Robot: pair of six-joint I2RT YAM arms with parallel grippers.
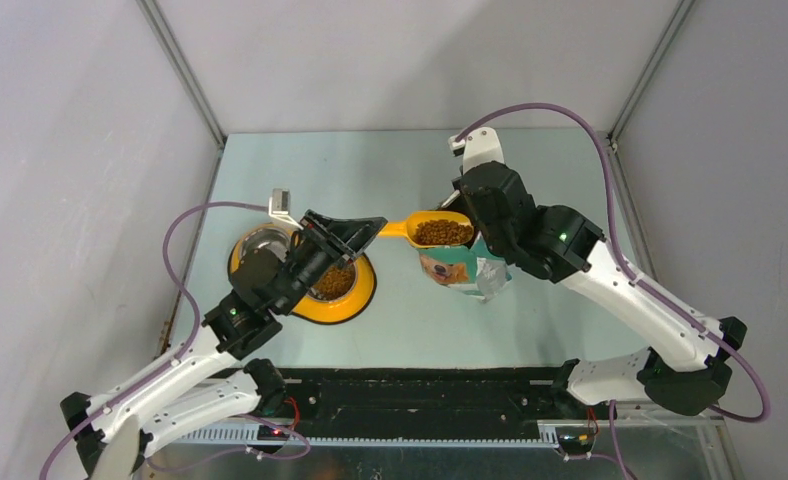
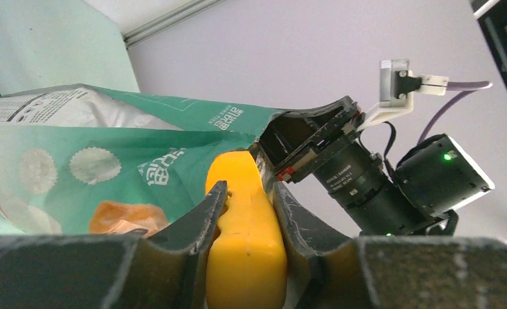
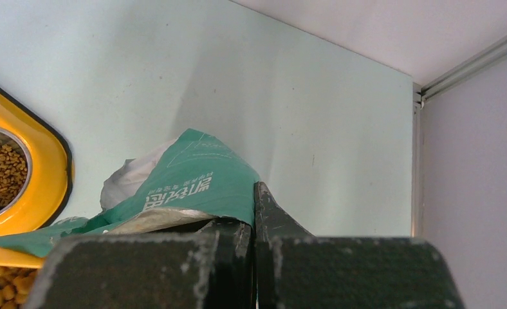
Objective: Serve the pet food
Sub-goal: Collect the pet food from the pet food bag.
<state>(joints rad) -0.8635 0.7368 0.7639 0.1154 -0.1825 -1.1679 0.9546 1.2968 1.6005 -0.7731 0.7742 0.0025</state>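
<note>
Kibble: small brown pellets (image 1: 442,233) fill orange plastic scoop (image 1: 398,228).
Left gripper (image 2: 244,193): clamped on scoop handle.
Right gripper (image 3: 254,209): closed, pinching green-and-white bag (image 3: 193,180).

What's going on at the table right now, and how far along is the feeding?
The left hand grips the orange scoop by its handle. The scoop is loaded with pet food and sits above the green bag, not yet over the bowls. The right hand is shut on the bag's top edge, holding it. The yellow feeder to the left already has some kibble in one bowl.
</note>
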